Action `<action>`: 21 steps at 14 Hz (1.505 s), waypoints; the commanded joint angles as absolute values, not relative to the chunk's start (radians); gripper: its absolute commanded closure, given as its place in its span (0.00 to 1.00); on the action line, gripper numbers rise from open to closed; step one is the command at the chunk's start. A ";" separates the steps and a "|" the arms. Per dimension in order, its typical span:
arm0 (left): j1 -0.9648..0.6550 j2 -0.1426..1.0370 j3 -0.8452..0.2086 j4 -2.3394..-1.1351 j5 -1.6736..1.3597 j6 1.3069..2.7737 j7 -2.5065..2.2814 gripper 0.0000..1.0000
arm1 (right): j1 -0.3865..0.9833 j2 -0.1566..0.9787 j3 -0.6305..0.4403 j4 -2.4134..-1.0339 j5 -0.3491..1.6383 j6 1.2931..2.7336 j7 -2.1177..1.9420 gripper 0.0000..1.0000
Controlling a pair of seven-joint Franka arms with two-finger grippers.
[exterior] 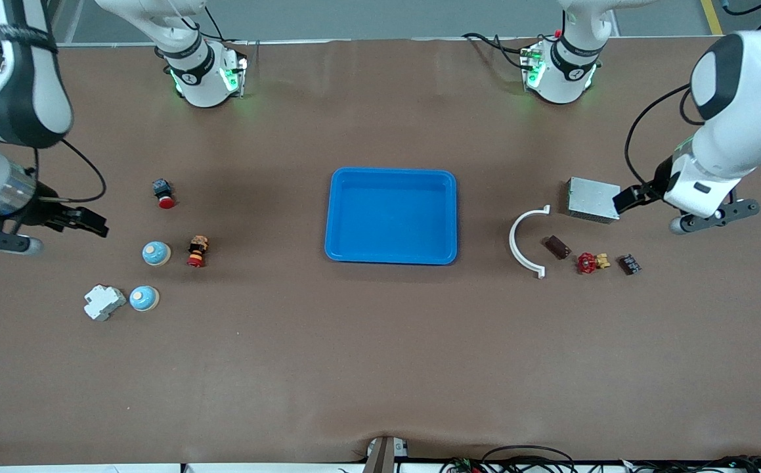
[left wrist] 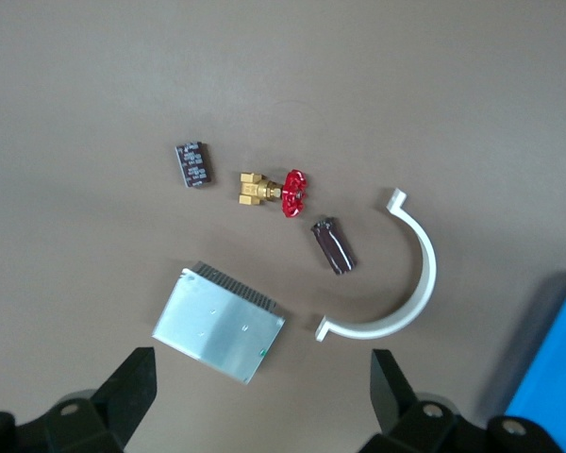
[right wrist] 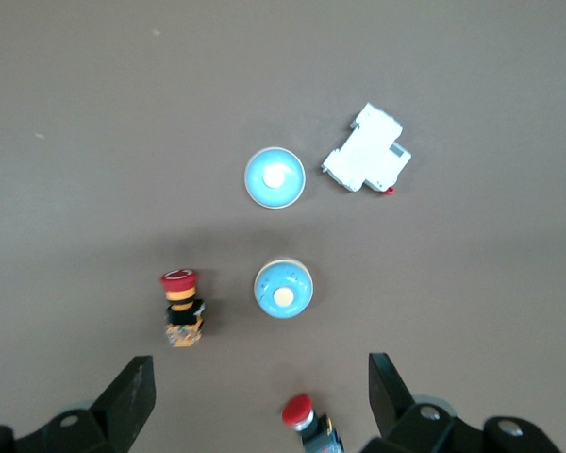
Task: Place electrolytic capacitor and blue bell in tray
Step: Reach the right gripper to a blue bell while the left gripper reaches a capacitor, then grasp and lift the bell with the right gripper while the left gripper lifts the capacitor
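The bright-blue tray (exterior: pixel 391 180) lies at mid-table. Two blue bells sit toward the right arm's end: one (exterior: pixel 155 253) (right wrist: pixel 283 289) beside a red push button, the other (exterior: pixel 144 298) (right wrist: pixel 274 177) nearer the front camera, next to a white breaker. The electrolytic capacitor (exterior: pixel 558 247) (left wrist: pixel 332 245), a small dark brown cylinder, lies toward the left arm's end beside a white curved clip. My left gripper (exterior: pixel 636 196) (left wrist: pixel 261 392) hangs open and empty above the grey metal box. My right gripper (exterior: pixel 88 222) (right wrist: pixel 261 392) hangs open and empty above a red-capped button.
Grey metal box (exterior: pixel 592 199), white curved clip (exterior: pixel 526 242), red-handled brass valve (exterior: pixel 591 263) and a small black component (exterior: pixel 629 264) surround the capacitor. A white breaker (exterior: pixel 104 302) and two red push buttons (exterior: pixel 164 192) (exterior: pixel 197 251) lie near the bells.
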State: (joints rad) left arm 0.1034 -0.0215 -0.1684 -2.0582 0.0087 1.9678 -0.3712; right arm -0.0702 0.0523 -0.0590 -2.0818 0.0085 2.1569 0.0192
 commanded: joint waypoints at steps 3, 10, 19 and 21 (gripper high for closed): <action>0.118 0.026 -0.175 -2.195 -0.035 2.085 -0.520 0.00 | -0.098 0.124 -0.046 -2.218 0.018 2.359 0.023 0.00; 0.064 0.216 -0.201 -2.187 -0.068 2.221 -0.838 0.08 | -0.095 0.299 -0.044 -2.336 0.020 2.709 0.032 0.00; 0.071 0.357 -0.199 -2.189 -0.066 2.433 -0.841 0.26 | -0.089 0.403 -0.040 -2.338 0.020 2.821 0.034 0.01; 0.071 0.394 -0.199 -2.189 -0.066 2.454 -0.842 0.28 | -0.089 0.403 -0.038 -2.338 0.020 2.816 0.035 0.50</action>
